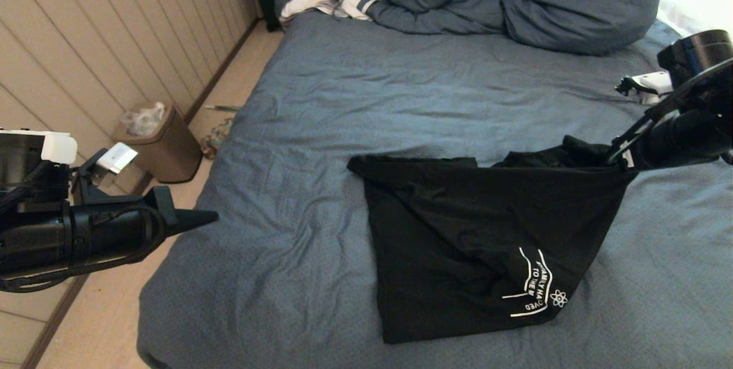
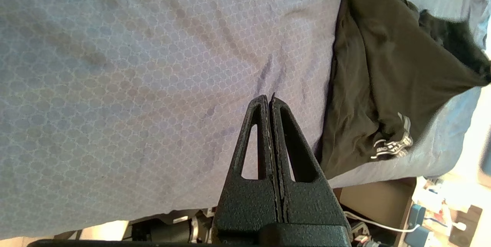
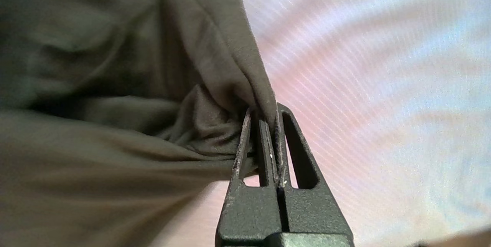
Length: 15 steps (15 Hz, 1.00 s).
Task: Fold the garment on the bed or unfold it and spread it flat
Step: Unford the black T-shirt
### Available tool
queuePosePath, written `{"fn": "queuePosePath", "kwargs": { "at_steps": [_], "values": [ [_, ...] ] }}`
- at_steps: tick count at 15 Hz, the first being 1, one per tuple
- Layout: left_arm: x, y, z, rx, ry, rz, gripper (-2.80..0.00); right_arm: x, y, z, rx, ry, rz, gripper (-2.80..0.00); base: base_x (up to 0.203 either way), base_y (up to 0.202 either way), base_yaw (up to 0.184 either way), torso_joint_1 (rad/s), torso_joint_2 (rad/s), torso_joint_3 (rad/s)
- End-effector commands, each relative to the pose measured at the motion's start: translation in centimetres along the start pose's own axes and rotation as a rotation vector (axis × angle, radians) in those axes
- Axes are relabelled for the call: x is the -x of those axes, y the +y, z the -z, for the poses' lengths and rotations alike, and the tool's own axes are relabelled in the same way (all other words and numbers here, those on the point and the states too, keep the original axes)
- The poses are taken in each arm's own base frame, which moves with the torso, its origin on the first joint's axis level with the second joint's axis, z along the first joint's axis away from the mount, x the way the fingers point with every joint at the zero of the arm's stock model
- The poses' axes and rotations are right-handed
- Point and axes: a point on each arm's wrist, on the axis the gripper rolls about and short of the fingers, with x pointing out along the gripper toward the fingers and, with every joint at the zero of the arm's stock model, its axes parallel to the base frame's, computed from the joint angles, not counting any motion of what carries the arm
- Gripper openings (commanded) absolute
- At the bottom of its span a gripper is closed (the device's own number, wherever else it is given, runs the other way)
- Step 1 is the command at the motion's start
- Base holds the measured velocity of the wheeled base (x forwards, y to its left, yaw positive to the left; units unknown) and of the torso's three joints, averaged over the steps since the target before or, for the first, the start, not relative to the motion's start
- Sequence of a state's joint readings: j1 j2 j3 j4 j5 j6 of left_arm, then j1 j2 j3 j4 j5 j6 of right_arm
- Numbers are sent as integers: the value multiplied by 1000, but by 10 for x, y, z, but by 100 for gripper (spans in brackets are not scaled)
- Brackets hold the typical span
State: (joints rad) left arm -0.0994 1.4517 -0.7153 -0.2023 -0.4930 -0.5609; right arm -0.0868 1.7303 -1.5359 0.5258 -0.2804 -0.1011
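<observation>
Garment [image 1: 475,231] matt black cloth; bed [image 1: 320,128] wrinkled sheet cloth.

Head cam looks down over bed [image 1: 320,99]; wrist cams sit close; all share garment [image 1: 458,231].

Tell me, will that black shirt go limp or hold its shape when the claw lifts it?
Probably limp: the garment bunches into soft folds where the right claw pinches it. It stretches into a taut point there, so it seems light. It will likely drag across the bed rather than slide freely.
</observation>
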Motion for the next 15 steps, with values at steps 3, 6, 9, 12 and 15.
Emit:
{"fn": "queuePosePath", "kwargs": {
  "at_steps": [3,6,9,12,15],
  "values": [
    [0,0,0,4,3,2,-280,-24,-33,33,-52,60,48,-280,0,0,0,0,0,0],
    [-1,1,1,5,6,-1,-280,-38,-44,63,-82,92,62,-280,0,0,0,0,0,0],
    [-2,2,2,8,12,-4,-280,-40,-58,81,-124,90,76,-280,0,0,0,0,0,0],
    [-2,2,2,8,12,-4,-280,-35,-81,107,-182,136,78,-280,0,0,0,0,0,0],
    [-3,2,3,8,18,-3,-280,-35,-93,117,-206,152,67,-280,0,0,0,0,0,0]
  ]
}}
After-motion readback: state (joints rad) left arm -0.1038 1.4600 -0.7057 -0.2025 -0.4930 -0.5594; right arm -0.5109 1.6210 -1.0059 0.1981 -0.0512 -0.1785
